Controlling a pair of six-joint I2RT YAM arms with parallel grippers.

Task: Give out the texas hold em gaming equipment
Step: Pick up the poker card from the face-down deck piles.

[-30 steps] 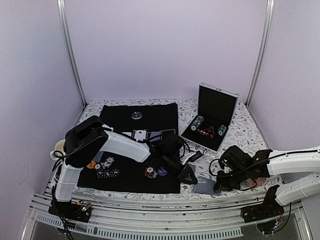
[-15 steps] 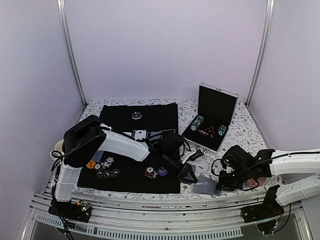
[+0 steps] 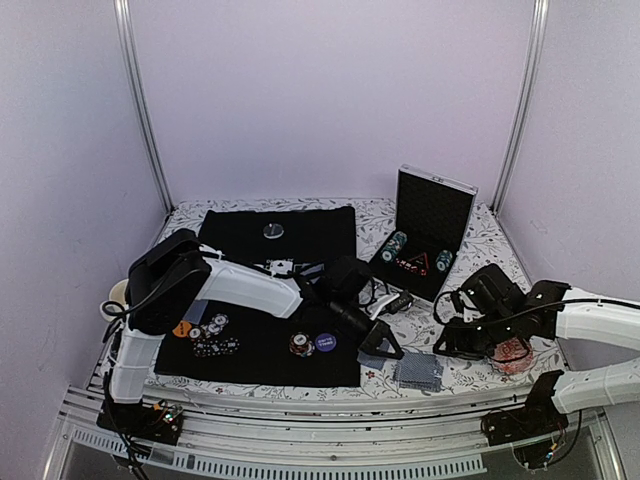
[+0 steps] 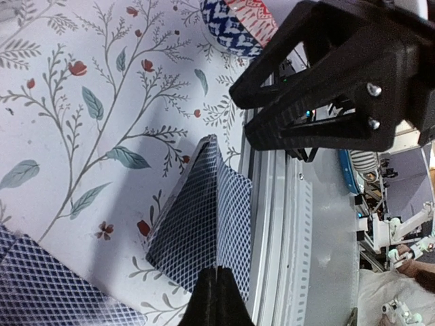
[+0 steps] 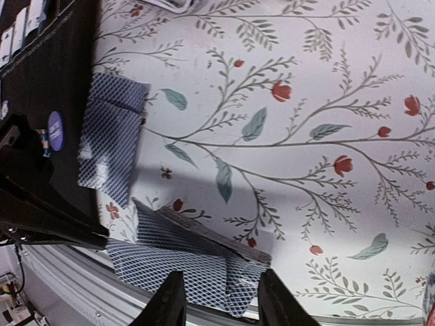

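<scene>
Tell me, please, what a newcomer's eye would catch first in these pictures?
The open black case at the back right, with chip stacks inside, draws the eye first. Next comes the left arm stretched across the black mat, with the left hand shut beside the blue-backed cards at the near edge, where the right hand hovers open.

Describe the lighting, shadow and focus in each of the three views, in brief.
Top external: soft, even light with a lilac cast; the black mat swallows detail. Left wrist: a grey shadow crosses the cloth; the left tool is a dark silhouette. Right wrist: the right tool is blurred; glare whitens no card.
</scene>
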